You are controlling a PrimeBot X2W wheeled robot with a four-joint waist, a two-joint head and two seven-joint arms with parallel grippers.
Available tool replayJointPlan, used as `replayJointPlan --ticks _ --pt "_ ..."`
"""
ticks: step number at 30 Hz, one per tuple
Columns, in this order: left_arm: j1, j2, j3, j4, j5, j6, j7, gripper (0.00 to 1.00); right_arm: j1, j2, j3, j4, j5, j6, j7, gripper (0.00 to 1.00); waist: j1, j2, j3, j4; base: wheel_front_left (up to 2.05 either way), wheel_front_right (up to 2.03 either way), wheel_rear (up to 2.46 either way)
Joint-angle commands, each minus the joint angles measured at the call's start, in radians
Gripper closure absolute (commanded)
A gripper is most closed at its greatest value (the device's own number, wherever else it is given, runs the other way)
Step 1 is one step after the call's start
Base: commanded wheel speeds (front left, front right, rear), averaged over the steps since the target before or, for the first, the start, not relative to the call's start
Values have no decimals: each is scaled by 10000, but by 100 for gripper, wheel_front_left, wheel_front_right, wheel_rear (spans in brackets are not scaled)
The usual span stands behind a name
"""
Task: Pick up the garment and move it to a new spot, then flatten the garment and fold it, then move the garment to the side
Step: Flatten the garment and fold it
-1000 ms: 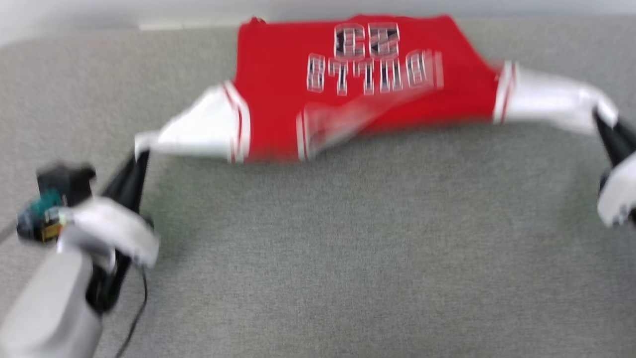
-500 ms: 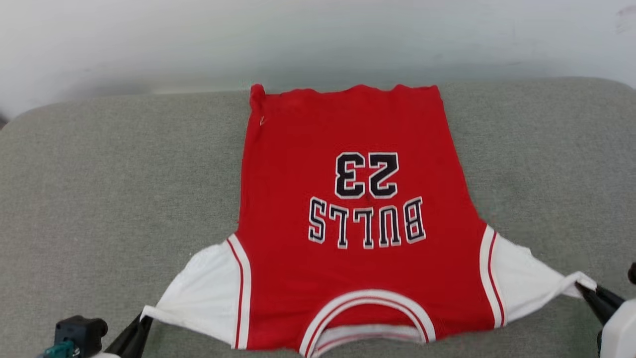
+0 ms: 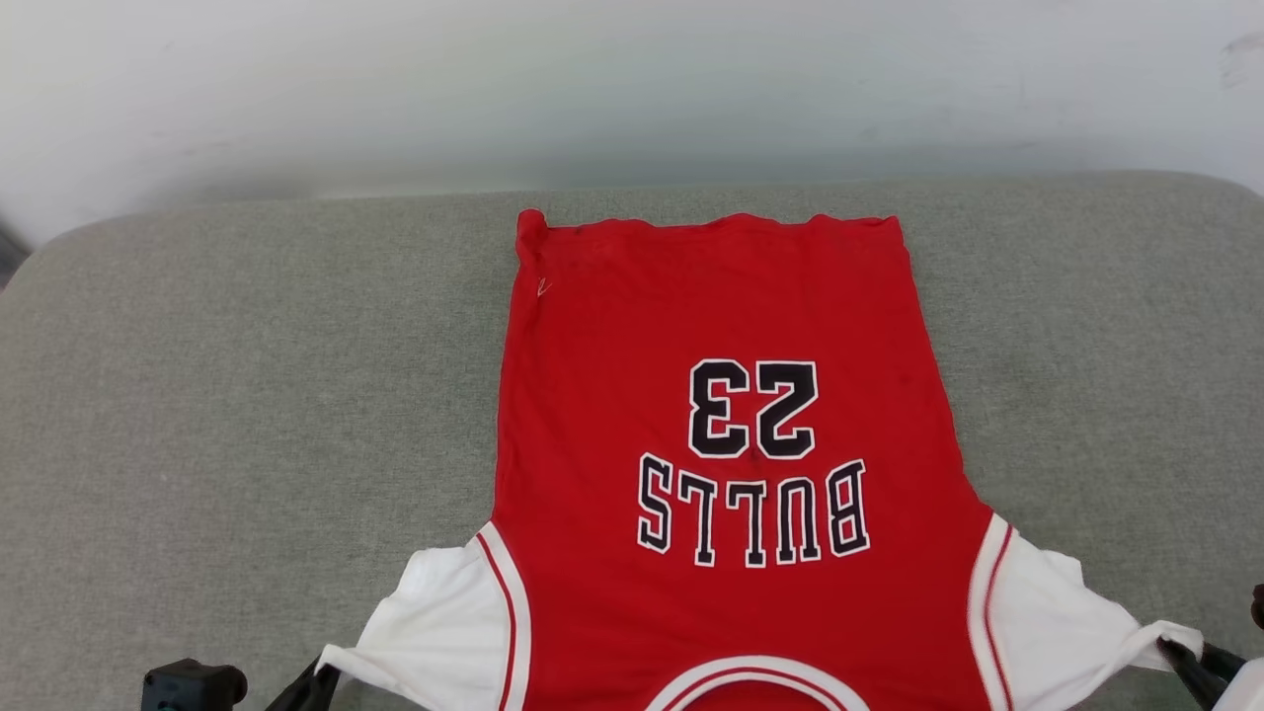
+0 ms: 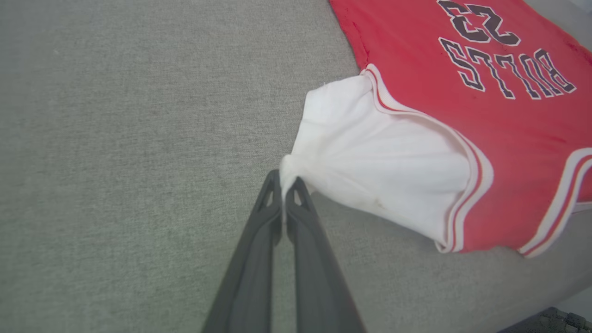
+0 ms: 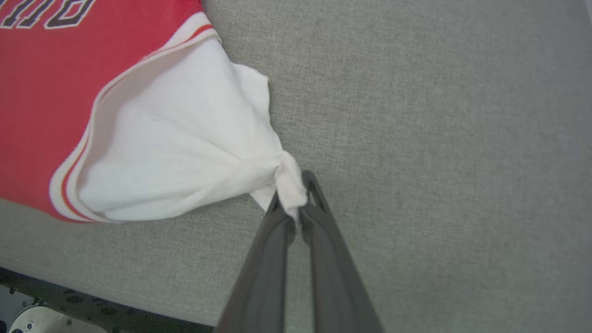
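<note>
The garment [image 3: 711, 326], a red jersey with white sleeves and black "BULLS 23" lettering, lies spread flat on the grey cushion, hem toward the wall and collar toward me. My left gripper [image 4: 283, 185] is shut on the tip of the left white sleeve [image 4: 370, 171]; its fingers [image 3: 304, 687] show at the head view's bottom edge. My right gripper [image 5: 291, 194] is shut on the bunched tip of the right white sleeve [image 5: 175, 148], seen at the lower right [image 3: 1180, 657] of the head view. Both sleeves are drawn outward.
The grey upholstered surface [image 3: 247, 415] runs wide on both sides of the jersey, with a white wall [image 3: 632, 89] behind it. Its front edge and a dark perforated base [image 5: 92, 310] lie close below the right sleeve.
The jersey, earlier bunched and hanging between my grippers, now lies stretched out flat on the cushion. The head camera has also tilted, so the jersey sits lower in the view.
</note>
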Motion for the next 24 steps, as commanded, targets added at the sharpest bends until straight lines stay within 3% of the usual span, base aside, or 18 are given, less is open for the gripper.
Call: replayJointPlan --ticks 1,12,17,24 --pt "-146 -11 -6 -55 -14 -45 16 100 -97 44 -75 -47 3 -17 42 0 2 0 41 26 0 0 0" --pt "-245 101 -431 -1981 210 -89 441 100 -1355 -173 -708 -1930 1164 -13 1569 0 2 0 1131 713 0 0 0" --pt "-403 181 -666 -3437 421 25 854 100 -3238 140 -1070 -2325 1388 -11 3438 0 2 0 2094 1364 0 0 0" --pt "-995 78 -1213 -4805 845 -42 1472 100 -6658 205 -1266 -1150 815 -13 6264 0 2 0 3365 2575 0 0 0"
